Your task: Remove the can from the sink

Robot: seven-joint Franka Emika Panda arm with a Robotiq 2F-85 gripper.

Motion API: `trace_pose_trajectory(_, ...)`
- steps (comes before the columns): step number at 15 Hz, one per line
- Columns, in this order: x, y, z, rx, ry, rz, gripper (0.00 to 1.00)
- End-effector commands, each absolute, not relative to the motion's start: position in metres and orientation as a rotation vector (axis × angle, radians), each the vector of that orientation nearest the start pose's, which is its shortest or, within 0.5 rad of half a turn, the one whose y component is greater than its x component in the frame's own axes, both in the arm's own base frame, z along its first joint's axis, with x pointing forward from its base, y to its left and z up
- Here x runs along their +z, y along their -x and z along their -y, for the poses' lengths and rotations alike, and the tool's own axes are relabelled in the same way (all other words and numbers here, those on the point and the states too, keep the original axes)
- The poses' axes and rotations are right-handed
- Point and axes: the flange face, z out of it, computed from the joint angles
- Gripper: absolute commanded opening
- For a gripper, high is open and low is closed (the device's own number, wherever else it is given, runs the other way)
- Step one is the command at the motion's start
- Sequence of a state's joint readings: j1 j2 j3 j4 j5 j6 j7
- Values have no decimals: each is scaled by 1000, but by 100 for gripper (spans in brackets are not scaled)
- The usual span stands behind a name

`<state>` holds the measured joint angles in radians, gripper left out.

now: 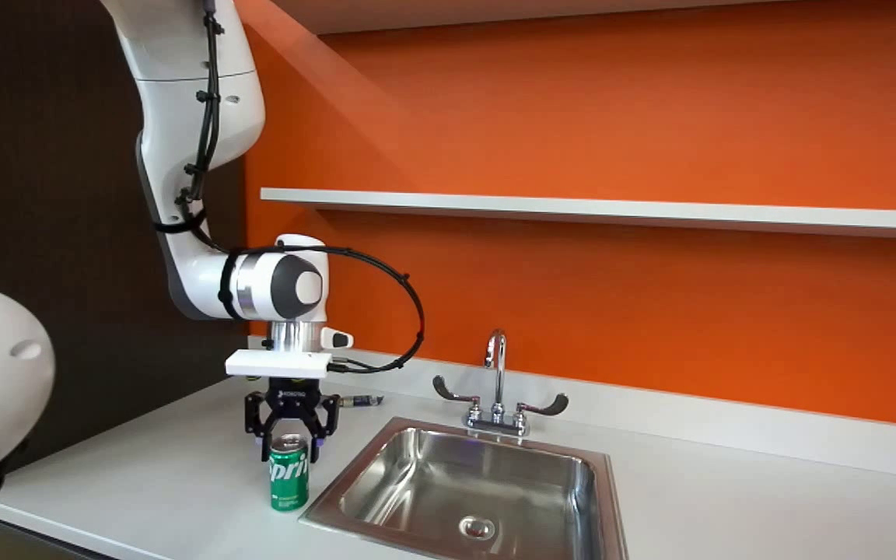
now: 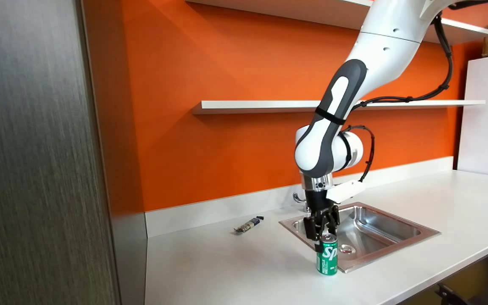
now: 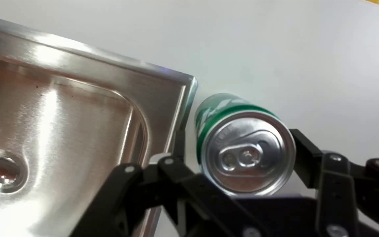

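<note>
The green can (image 1: 289, 486) stands upright on the white counter just outside the corner of the steel sink (image 1: 362, 469). It also shows in an exterior view (image 2: 327, 263) and in the wrist view (image 3: 248, 158), silvery top toward the camera. The sink basin holds only its round drain (image 3: 4, 171). My gripper (image 1: 290, 453) points down over the can, with its fingers on either side of the can's upper part. In the wrist view the gripper (image 3: 241, 148) is open. A gap shows between the left finger and the can. The right finger is close to the can's rim; contact cannot be told.
A chrome two-handled faucet (image 1: 498, 404) stands behind the sink. A small dark wrapped item (image 2: 249, 224) lies on the counter behind the can. A white shelf (image 1: 572, 206) runs along the orange wall. A dark panel (image 2: 49, 152) bounds one end of the counter.
</note>
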<state>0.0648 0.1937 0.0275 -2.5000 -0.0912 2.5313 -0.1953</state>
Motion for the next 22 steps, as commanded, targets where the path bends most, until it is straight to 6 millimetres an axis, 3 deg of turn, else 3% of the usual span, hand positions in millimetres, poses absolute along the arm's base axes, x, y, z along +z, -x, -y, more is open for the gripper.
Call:
trace_pose_trajectory(1,204,-446,-50,226,3122,581,100)
trace_pose_trajectory(4,220,-439,-59,202,3100,601,100)
trace_pose_trajectory(10,273,-412,-80,60,3088,541,100)
trace_pose_trajectory(14,308,-396,-75,-44,3118,432,100)
trace_pose_trajectory(19,352,-374,-62,-219,3126,140,100)
trace_pose_trajectory(20,335,-394,-69,-171,3126,257,100)
trace_pose_trajectory(22,348,-385,-66,-216,3125,201,100)
